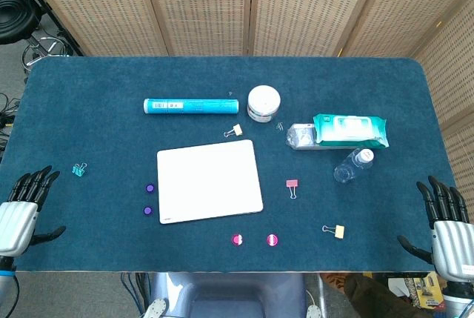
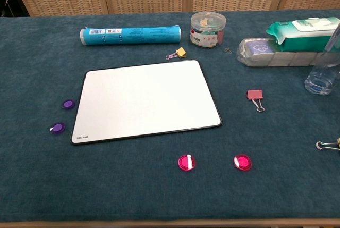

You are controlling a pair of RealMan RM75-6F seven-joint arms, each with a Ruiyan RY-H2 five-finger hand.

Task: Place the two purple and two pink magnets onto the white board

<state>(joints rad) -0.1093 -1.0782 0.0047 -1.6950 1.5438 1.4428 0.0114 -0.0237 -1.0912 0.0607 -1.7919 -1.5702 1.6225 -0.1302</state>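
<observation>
- Two purple magnets (image 2: 62,116) lie left of the white board (image 2: 144,99); two pink magnets (image 2: 213,162) lie below it.
- Left hand (image 1: 22,210) and right hand (image 1: 446,225) rest wide apart, holding nothing.

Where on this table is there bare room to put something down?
The white rectangular board itself is bare. Open blue cloth lies left of the turquoise tube, and along the front edge between the round pink magnets and the yellow binder clip. The right rear is crowded around the green wipes pack.
</observation>
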